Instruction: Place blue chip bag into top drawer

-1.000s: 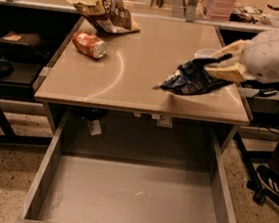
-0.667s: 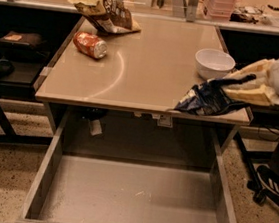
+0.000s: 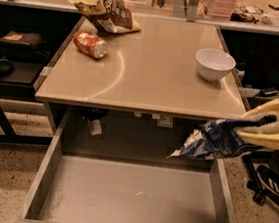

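Cream gripper (image 3: 245, 129) at top drawer (image 3: 120, 194)'s right, pinching blue chip bag (image 3: 210, 141)

No legible txt, incl. blue chip bag (image 3: 210, 141) in gripper (image 3: 246, 130), right.

At 3 o'clock the gripper (image 3: 252, 127), pinching the blue chip bag (image 3: 210, 140), runs off the edge; the bag's lettering is unreadable. At 6 o'clock the top drawer (image 3: 47, 173) is cropped along its front.

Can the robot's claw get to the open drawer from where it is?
Probably yes. The claw, shut on the blue chip bag, hangs over the right edge of the top drawer, which is pulled out from under the tabletop. Nothing shows between them.
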{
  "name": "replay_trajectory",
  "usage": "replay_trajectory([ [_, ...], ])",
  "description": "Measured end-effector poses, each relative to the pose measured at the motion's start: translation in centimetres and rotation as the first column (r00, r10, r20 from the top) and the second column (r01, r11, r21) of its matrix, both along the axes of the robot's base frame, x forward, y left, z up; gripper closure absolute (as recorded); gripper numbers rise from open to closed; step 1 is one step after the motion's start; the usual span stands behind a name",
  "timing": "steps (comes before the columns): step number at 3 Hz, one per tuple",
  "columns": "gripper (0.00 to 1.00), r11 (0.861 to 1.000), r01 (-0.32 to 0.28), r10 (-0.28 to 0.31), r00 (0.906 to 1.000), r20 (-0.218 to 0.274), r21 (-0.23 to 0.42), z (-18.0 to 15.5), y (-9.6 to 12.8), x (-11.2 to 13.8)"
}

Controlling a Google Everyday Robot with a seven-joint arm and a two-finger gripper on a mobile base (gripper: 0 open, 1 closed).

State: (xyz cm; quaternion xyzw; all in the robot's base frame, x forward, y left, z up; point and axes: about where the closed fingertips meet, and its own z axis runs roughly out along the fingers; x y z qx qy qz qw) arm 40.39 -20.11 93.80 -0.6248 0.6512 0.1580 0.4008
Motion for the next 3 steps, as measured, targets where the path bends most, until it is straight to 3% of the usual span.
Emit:
replay_trajectory([
  [1, 1.00, 1.000, -0.001, 0.001, 0.9999, -0.011, 0.001, -0.3, 0.0, -0.4],
  [2, 1.00, 0.999, -0.026, 0.025, 0.9981, -0.056, -0.020, -3.3, 1.9, -1.2],
  [3, 1.00, 0.999, -0.045, 0.049, 0.9902, -0.131, 0.028, -9.1, 5.5, -3.1],
])
